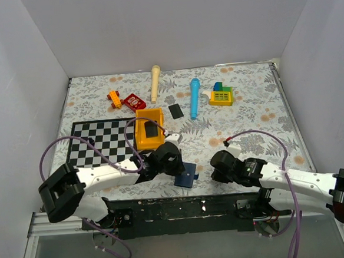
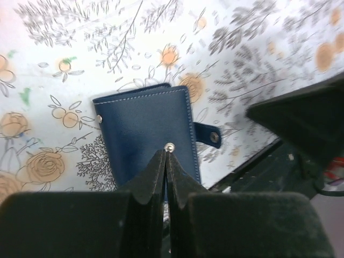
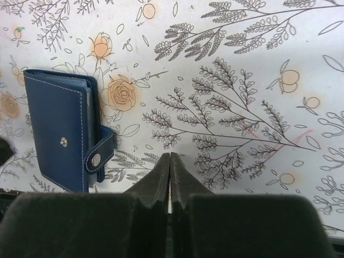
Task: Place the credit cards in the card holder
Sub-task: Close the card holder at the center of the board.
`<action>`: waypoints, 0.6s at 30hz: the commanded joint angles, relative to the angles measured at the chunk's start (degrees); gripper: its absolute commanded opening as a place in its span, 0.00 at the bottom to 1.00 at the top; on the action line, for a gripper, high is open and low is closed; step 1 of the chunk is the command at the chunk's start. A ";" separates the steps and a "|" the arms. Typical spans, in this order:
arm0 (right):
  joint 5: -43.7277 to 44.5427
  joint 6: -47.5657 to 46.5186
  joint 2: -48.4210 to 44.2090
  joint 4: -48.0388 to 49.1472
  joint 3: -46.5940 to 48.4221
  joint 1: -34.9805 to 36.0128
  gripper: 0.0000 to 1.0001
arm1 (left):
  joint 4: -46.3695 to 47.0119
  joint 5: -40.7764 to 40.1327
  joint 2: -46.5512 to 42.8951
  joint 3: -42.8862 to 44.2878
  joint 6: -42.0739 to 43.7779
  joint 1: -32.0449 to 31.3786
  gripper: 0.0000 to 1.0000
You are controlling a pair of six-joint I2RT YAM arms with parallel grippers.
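The card holder lies closed on the flowered cloth near the front edge, its strap tab sticking out unfastened. My left gripper is shut and empty, tips right at the silver stud on the cover. My right gripper is shut on nothing, over bare cloth to the right of the card holder. One black credit card lies flat on the cloth further back. A second dark card rests inside the yellow box.
A checkerboard mat lies at the left beside the yellow box. Along the back are an orange toy, a red piece, a cream stick, a blue tube and a yellow-green block toy. White walls enclose three sides.
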 commanded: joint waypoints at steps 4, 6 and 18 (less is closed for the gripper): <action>-2.50 -5.61 7.35 12.90 1.11 -0.33 0.01 | -7.27 -8.93 -9.43 0.91 -0.18 0.72 0.00; -3.38 -6.85 9.20 14.31 2.34 -0.33 0.01 | -8.67 -10.07 -7.85 -0.23 -0.71 0.89 0.00; -9.36 -8.26 14.31 18.27 4.63 -0.94 0.01 | -13.52 -8.85 0.33 -3.40 -4.41 0.37 0.00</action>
